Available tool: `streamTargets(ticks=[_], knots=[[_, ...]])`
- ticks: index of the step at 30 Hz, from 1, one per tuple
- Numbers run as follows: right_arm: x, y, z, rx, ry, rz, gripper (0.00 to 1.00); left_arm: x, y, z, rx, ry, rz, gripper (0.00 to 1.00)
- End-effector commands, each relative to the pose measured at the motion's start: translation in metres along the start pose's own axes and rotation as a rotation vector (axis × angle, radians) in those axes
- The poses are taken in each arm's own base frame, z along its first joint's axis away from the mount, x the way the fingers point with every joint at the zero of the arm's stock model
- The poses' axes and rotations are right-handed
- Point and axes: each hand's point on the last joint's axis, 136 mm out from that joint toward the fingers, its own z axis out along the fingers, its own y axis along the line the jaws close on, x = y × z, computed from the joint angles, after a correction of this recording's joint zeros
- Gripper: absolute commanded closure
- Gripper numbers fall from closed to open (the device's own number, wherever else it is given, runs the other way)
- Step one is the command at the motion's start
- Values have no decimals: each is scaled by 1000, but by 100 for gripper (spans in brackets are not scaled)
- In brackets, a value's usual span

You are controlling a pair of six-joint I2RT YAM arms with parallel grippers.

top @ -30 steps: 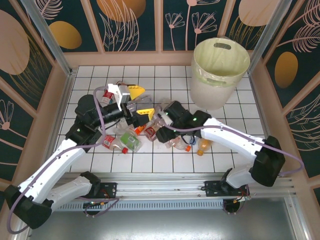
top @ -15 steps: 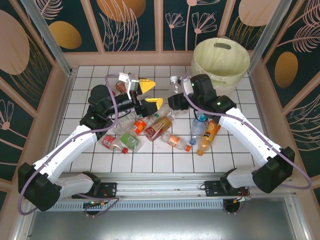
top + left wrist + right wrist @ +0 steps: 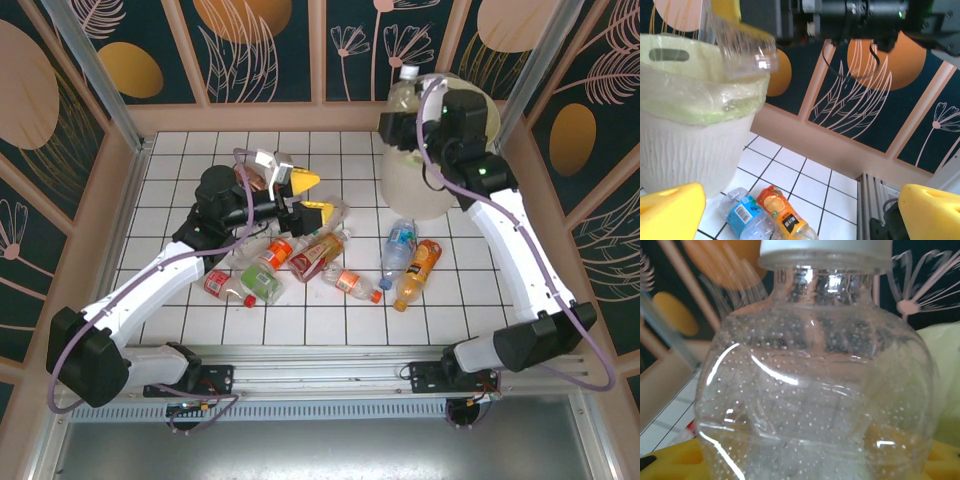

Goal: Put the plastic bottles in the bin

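My right gripper (image 3: 410, 120) is shut on a clear plastic bottle (image 3: 403, 92) with a white cap and holds it upright over the left rim of the pale yellow bin (image 3: 412, 190). In the right wrist view that bottle (image 3: 815, 380) stands between the yellow fingers (image 3: 670, 465). The left wrist view shows it (image 3: 746, 47) above the bin (image 3: 685, 135). My left gripper (image 3: 308, 196) hangs open over the bottle pile with nothing in it. Several plastic bottles lie on the tiles, among them a blue-label one (image 3: 398, 243), an orange one (image 3: 420, 268) and a red-label one (image 3: 318, 255).
A green-label bottle (image 3: 260, 283) and a red one (image 3: 222, 287) lie near the left arm. Panelled walls close in the white tiled floor (image 3: 330, 320). The blue-label bottle (image 3: 747, 217) and the orange bottle (image 3: 782, 210) lie at the bin's foot.
My right arm has lifted the clear bottle out of the pile and carried it up and right to the bin's rim. The left gripper has drifted right over the pile, still open.
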Motion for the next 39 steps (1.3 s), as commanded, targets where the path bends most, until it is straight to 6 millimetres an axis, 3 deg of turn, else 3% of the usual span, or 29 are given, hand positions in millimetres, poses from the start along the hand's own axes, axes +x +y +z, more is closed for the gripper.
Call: streamTargets(ticks=[1, 8, 17, 39], knots=[[-15, -37, 11, 110, -28, 35, 39, 0, -8, 3, 46, 29, 26, 1], [-18, -108, 31, 316, 29, 128, 40, 15, -1, 8, 39, 97, 18, 1], [13, -156, 56, 402, 155, 211, 40, 19, 2, 9, 37, 109, 12, 1], [99, -192, 112, 351, 408, 361, 38, 23, 0, 10, 55, 123, 16, 1]])
